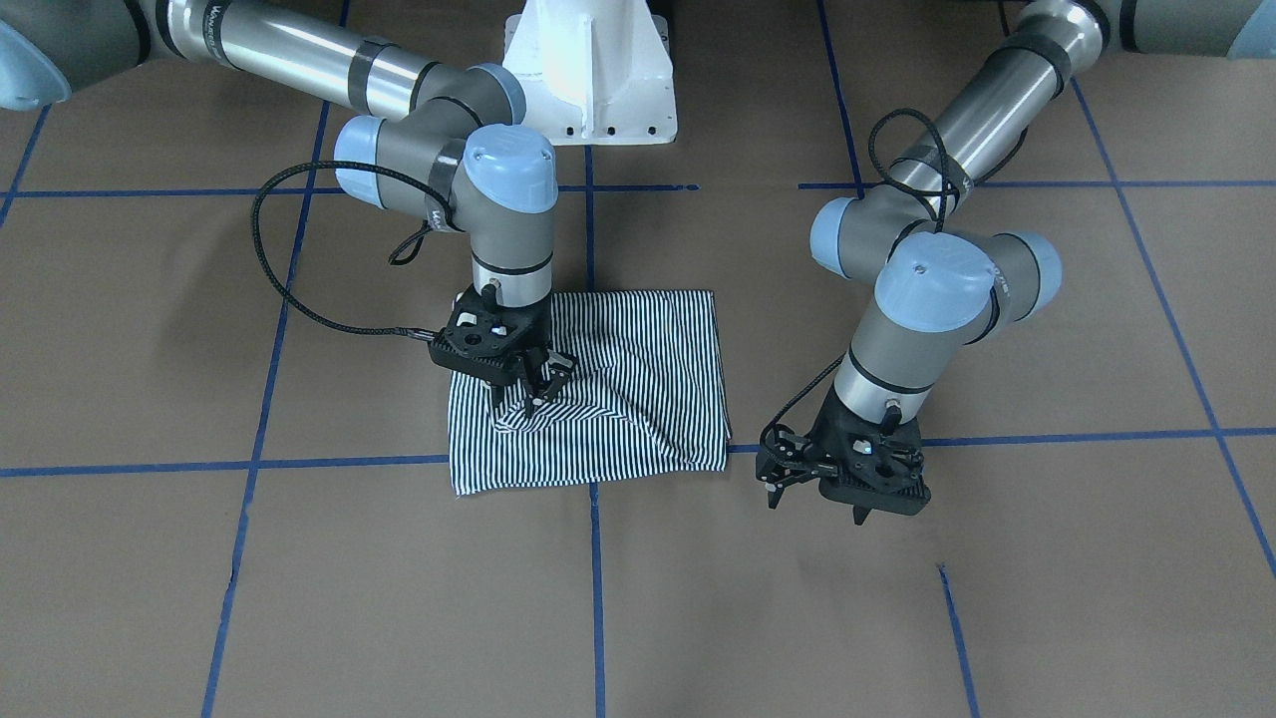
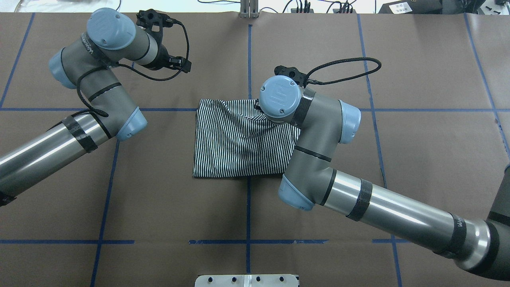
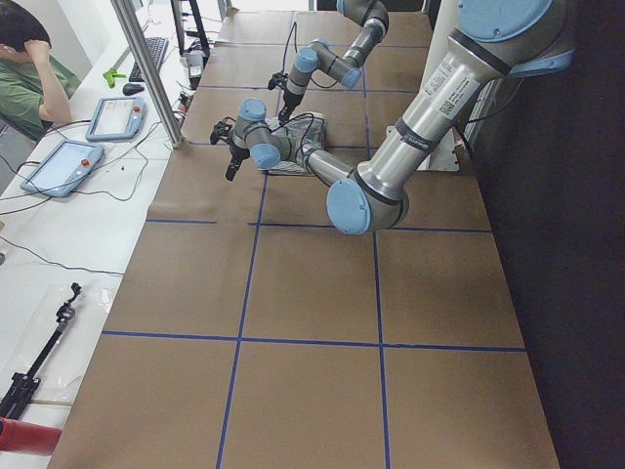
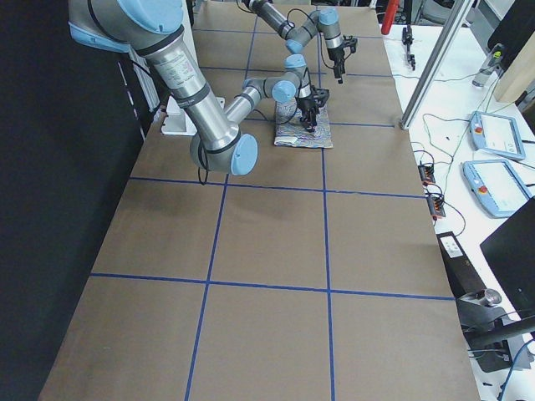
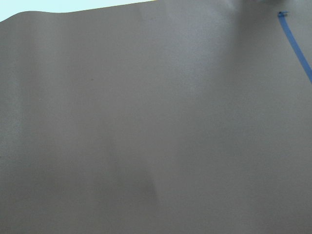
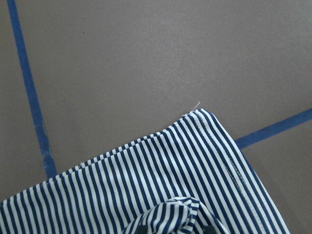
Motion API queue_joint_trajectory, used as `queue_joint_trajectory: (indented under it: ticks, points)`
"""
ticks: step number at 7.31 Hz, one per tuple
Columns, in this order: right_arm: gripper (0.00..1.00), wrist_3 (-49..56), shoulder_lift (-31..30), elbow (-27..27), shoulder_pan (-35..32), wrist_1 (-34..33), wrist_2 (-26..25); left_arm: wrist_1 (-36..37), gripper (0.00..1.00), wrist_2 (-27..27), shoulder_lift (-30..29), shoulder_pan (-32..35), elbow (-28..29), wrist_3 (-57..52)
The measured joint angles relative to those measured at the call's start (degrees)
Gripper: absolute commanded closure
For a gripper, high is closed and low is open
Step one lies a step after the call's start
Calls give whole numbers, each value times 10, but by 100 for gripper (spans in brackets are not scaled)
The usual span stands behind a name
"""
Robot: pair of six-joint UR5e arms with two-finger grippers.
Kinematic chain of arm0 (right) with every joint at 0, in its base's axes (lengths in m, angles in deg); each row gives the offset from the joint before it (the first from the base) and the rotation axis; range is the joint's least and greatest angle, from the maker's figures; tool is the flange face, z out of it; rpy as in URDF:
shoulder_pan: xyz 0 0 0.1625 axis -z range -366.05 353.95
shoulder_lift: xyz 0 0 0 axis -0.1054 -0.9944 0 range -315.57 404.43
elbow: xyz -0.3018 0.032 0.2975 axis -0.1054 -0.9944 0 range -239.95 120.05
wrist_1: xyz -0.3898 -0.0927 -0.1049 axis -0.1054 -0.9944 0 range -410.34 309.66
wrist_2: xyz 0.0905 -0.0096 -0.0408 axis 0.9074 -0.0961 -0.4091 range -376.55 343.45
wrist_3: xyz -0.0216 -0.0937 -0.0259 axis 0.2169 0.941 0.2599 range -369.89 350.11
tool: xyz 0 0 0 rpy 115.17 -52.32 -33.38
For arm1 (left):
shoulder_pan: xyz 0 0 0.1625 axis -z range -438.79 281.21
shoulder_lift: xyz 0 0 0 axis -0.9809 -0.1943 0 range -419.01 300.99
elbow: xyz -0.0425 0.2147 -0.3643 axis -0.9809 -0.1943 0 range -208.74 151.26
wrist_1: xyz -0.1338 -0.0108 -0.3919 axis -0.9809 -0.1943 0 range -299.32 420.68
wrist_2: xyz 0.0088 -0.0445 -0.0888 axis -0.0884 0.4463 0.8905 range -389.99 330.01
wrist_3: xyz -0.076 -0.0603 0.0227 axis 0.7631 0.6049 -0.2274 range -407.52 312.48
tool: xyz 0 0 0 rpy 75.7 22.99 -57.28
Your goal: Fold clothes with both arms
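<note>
Near the middle of the brown paper-covered table [image 2: 418, 159], squared off by blue tape lines [image 2: 249, 59], lies the navy-and-white striped shirt [image 2: 239, 143]. It is already down to a compact rectangle and sits well apart from every table edge. My right claw [image 1: 514, 401] stands on it toward my right-hand side, its black fingers still part open around a pucker of the top layer. Creases run out from that spot, and my right wrist camera shows a raised hump of cloth near one shirt corner. My left claw [image 1: 814, 509] hangs spread wide and empty over bare paper, just off the shirt's far left corner.

I judge the folding nearly finished. This looks like the grip for a last fold, or for tidying the top layer. The next move calls for my left claw to come in and take a matching pinch on its side. Both should then lift low and together, so the layers beneath neither drag nor open.

Room is plentiful, with bare paper around the shirt on all sides. The white pedestal base [image 1: 588, 80] stands toward the table's near edge, so folds toward me have less clearance than folds toward the far edge. My right forearm reaches over the shirt's near right corner, and I must mind that when swinging.
</note>
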Motion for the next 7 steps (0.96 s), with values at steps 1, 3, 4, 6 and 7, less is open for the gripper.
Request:
queue_joint_trajectory:
  ticks: [1, 3, 4, 6, 7]
  points:
    - [49, -5, 0, -1, 0, 2, -8, 0, 0, 0, 0, 0, -1, 0]
    - [47, -33, 1, -21, 0, 45, -29, 0, 0, 0, 1, 0, -2, 0]
    - [48, -43, 1, -38, 1, 69, -33, 0, 0, 0, 2, 0, -4, 1]
    - [100, -51, 2, -51, 2, 81, -35, 0, 0, 0, 4, 0, -4, 1]
    - [100, -51, 3, -52, 2, 81, -34, 0, 0, 0, 4, 0, -4, 1]
